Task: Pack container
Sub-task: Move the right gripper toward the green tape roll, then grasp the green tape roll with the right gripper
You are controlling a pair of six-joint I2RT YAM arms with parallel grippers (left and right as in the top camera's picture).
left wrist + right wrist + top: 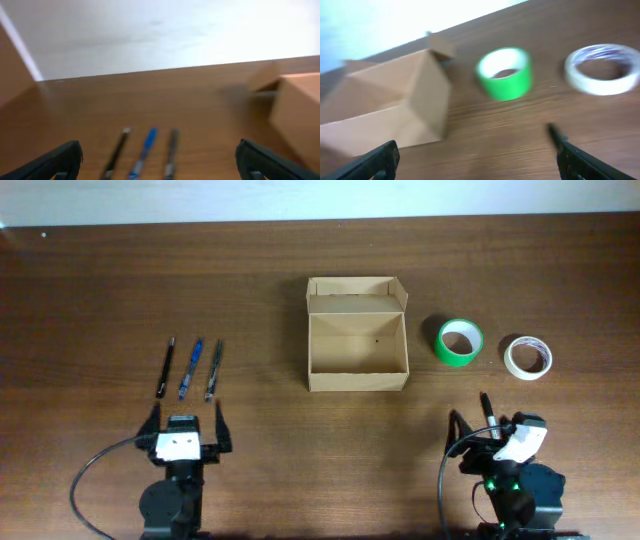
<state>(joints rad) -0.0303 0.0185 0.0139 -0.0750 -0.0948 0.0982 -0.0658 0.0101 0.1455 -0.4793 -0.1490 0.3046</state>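
The tan cardboard container (358,380) stands open at the table's middle, flap lid back, nothing visible inside. It also shows in the right wrist view (385,102) and the left wrist view (297,115). Three pens lie left of it: black (165,367), blue (190,368) and grey (213,370). A green tape roll (459,342) and a white tape roll (528,357) lie to its right. My left gripper (187,425) is open and empty just short of the pens. My right gripper (487,438) is open and empty, with a black pen (487,408) lying by its right finger.
The table's far edge meets a pale wall (320,198). In the left wrist view (160,160) the three pens (144,150) lie straight ahead. In the right wrist view (480,160) the green roll (505,72) and white roll (602,75) lie ahead.
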